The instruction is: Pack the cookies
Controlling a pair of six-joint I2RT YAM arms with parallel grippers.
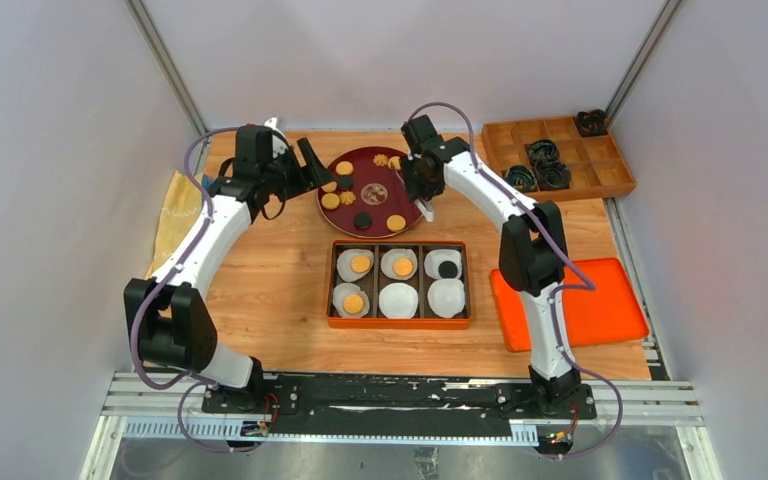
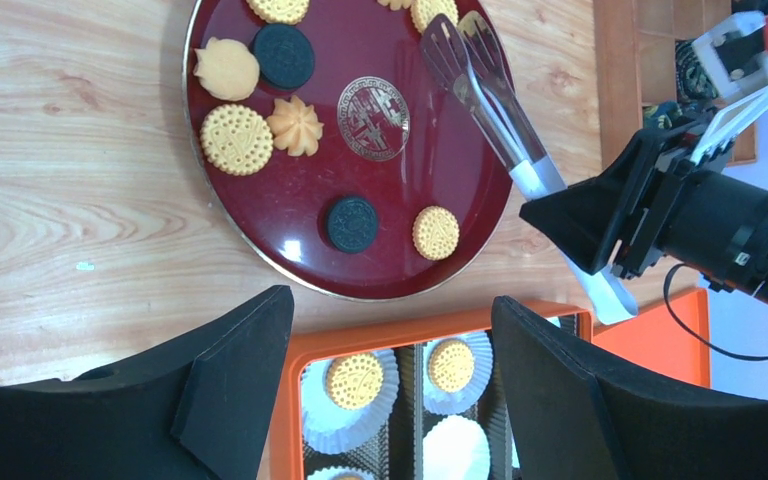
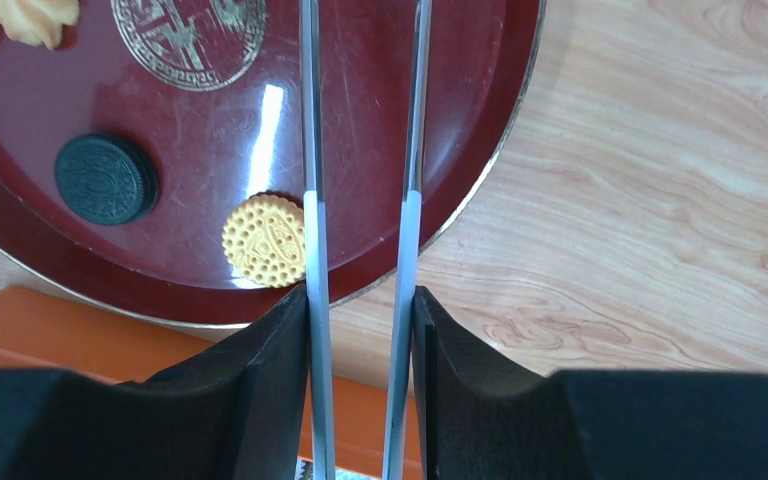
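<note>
A dark red round plate (image 1: 410, 205) holds several cookies: golden round ones (image 2: 236, 139), dark ones (image 2: 351, 222) and two flower-shaped ones (image 2: 294, 126). In front of it stands an orange box (image 1: 398, 320) with six white paper cups. Three cups hold golden cookies (image 1: 360, 264) and one holds a dark cookie (image 1: 448, 269). My right gripper (image 1: 422, 183) is shut on metal tongs (image 3: 310, 150). The tong arms stand slightly apart, with their tips over the plate's far side (image 2: 445, 50). A golden cookie (image 3: 263, 240) lies beside the tongs. My left gripper (image 1: 312, 163) is open and empty at the plate's left edge.
A wooden compartment tray (image 1: 600, 180) with dark objects stands at the back right. An orange lid (image 1: 570, 300) lies to the right of the box. A yellow cloth (image 1: 175, 215) lies at the left table edge. Grey walls enclose the table.
</note>
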